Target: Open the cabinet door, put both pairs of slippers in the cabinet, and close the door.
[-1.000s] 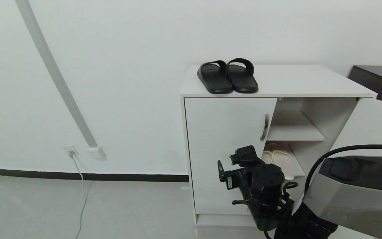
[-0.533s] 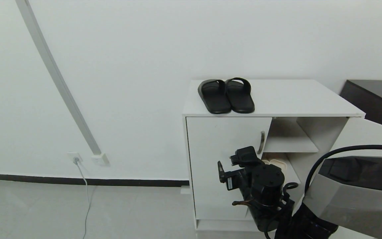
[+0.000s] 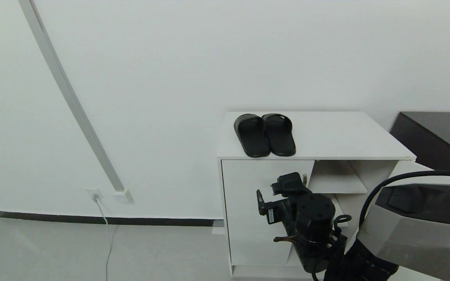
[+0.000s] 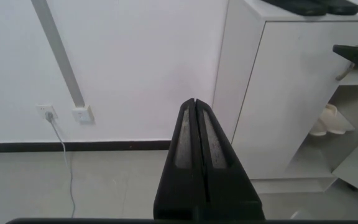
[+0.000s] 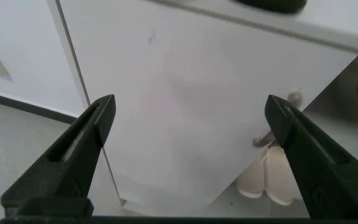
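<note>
Black slippers [image 3: 265, 134]: lying paired on the cabinet [image 3: 338, 136] top, above our right claw [image 5: 190, 107], which we are holding wide open and empty; left claw [image 4: 195, 107] pressed closed, empty. Risk: we are judging one slipper may slide off the top if pinched alone.

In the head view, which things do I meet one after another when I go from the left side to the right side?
wall socket with a plugged cable → black slippers → open cabinet shelf → dark furniture
</note>
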You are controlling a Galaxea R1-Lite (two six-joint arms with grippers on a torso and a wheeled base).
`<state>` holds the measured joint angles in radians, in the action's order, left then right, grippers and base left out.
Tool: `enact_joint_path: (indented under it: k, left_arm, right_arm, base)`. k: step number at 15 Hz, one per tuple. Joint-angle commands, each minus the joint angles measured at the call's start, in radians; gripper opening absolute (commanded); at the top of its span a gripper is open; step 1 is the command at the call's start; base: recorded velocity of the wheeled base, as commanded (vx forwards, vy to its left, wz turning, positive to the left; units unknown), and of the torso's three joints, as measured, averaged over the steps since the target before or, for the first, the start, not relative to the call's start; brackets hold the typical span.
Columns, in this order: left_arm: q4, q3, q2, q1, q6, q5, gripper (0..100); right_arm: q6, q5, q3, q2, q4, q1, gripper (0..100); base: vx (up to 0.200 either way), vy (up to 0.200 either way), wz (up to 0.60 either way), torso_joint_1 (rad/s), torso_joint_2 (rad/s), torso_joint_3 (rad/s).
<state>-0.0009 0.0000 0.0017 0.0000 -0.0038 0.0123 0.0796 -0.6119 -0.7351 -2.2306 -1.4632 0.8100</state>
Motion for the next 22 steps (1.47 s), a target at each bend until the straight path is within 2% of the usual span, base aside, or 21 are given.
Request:
enact_joint_path:
  k: [1, 9, 13, 15, 17, 19, 22]
  left_arm:
    - [-0.001, 0.000, 0.000, 0.000, -0.001, 0.000, 0]
    - [-0.001, 0.000, 0.000, 0.000, 0.001, 0.000, 0]
    - [-0.001, 0.000, 0.000, 0.000, 0.007, 0.000, 0]
    - [-0.001, 0.000, 0.000, 0.000, 0.008, 0.000, 0]
    - [-0.001, 0.000, 0.000, 0.000, 0.007, 0.001, 0]
    - [-0.001, 0.000, 0.000, 0.000, 0.004, 0.001, 0]
    - [-0.001, 0.000, 0.000, 0.000, 0.004, 0.001, 0]
  right_arm:
    - [0.000, 0.000, 0.000, 0.000, 0.000, 0.000, 100]
    - [-0.003, 0.000, 0.005, -0.011, -0.003, -0.005, 100]
    - [0.003, 0.000, 0.013, -0.037, -0.065, -0.012, 100]
    - [0.006, -0.002, -0.006, -0.007, -0.043, -0.020, 100]
    - [0.005, -0.002, -0.063, 0.040, 0.060, -0.048, 100]
    - [-0.047, -0.002, -0.156, 0.085, 0.221, -0.064, 100]
    - [-0.146, 0.000, -0.282, 0.195, 0.561, -0.064, 100]
  base:
    - [0.000, 0.000, 0.00, 0.266, -0.60, -0.330]
    - [0.000, 0.000, 0.00, 0.203, -0.44, -0.245]
    - [0.000, 0.000, 0.00, 0.170, -0.36, -0.200]
    - [0.000, 0.000, 0.00, 0.161, -0.34, -0.178]
    - [0.000, 0.000, 0.00, 0.023, -0.04, -0.025]
    - [0.000, 0.000, 0.00, 0.000, 0.00, 0.000]
    - [0.000, 0.000, 0.00, 0.000, 0.00, 0.000]
